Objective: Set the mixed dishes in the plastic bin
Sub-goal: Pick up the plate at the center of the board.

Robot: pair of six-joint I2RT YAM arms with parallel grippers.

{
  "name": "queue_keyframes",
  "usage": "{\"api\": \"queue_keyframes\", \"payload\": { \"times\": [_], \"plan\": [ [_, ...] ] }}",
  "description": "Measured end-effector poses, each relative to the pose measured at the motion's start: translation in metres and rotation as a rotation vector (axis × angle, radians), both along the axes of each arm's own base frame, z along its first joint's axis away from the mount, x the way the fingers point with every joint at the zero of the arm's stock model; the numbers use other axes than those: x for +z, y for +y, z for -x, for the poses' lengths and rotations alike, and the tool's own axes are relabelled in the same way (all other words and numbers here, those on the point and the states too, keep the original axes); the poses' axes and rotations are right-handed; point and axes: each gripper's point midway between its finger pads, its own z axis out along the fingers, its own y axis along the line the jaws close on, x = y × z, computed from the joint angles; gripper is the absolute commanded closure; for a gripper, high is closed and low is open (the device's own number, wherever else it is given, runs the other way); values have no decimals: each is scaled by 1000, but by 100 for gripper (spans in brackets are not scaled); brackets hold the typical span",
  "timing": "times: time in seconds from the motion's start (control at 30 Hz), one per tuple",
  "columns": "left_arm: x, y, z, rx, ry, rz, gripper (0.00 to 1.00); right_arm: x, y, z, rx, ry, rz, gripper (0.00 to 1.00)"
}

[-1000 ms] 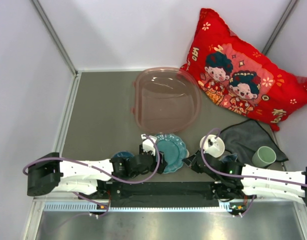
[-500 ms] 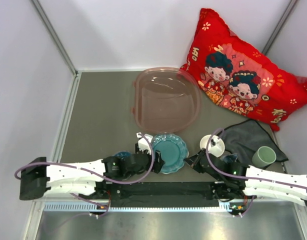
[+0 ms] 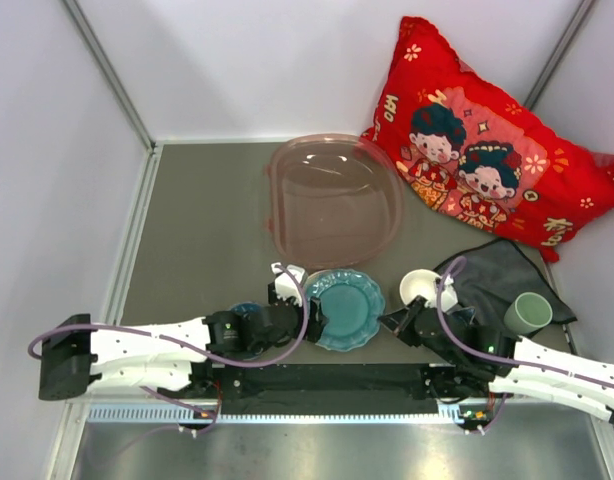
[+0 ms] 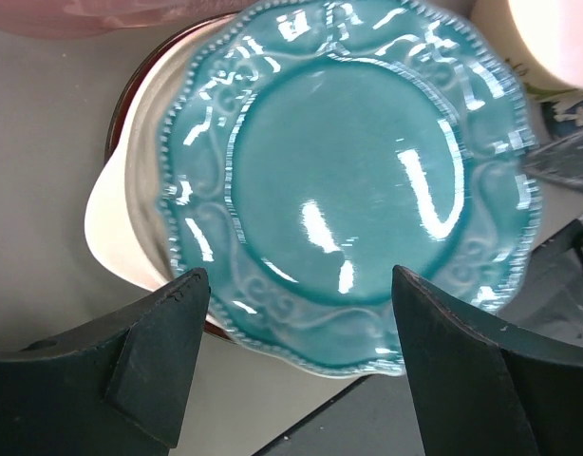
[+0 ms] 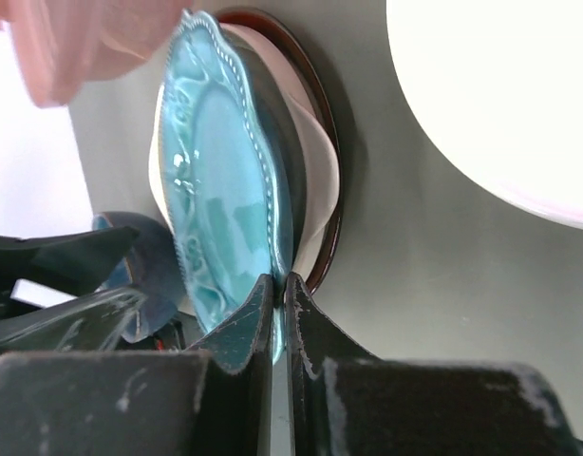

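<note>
Fingers (image 5: 236, 340) of the right gripper (image 5: 280, 283) pinch shut on the rim of the teal scalloped ceramic plate (image 3: 339, 308), likely to lift it off the cream-white bowl (image 4: 121, 218) at the near edge of the table (image 3: 207, 220) toward the translucent pinkish plastic bin (image 3: 332, 195) at the far edge; left gripper (image 4: 296, 275) gapes wide, empty.

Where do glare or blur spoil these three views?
Left wrist: white glare streaks across the teal plate, cream bowl washed out at the corner. Right wrist: the same bowl blown out to flat white, plastic bin a soft pink blur. Top external: even light, sharp, faint shadows only.
</note>
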Motion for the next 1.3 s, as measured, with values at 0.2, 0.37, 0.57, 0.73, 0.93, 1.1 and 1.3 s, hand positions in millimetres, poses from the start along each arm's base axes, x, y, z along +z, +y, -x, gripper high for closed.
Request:
{"api": "queue_keyframes", "payload": {
  "times": [0.2,0.37,0.57,0.73,0.93,1.1,1.3],
  "plan": [
    [-14,2,-2,13,4,-51,18,8,-10,1,-12,-10,3,100],
    [-27,3,-4,22,8,-91,18,8,-15,2,-17,-7,20,100],
    [-39,-1,-5,22,13,-106,18,6,-19,3,-21,1,28,100],
    [-42,-6,-6,21,15,-98,18,6,-21,4,-24,4,28,100],
    [-45,-12,-6,16,17,-92,18,6,-21,4,-27,5,23,100],
    [-47,-15,-6,12,19,-87,18,6,-21,3,-30,4,24,100],
    [-47,-16,-6,12,18,-81,18,6,-22,4,-29,5,25,74]
  ]
}}
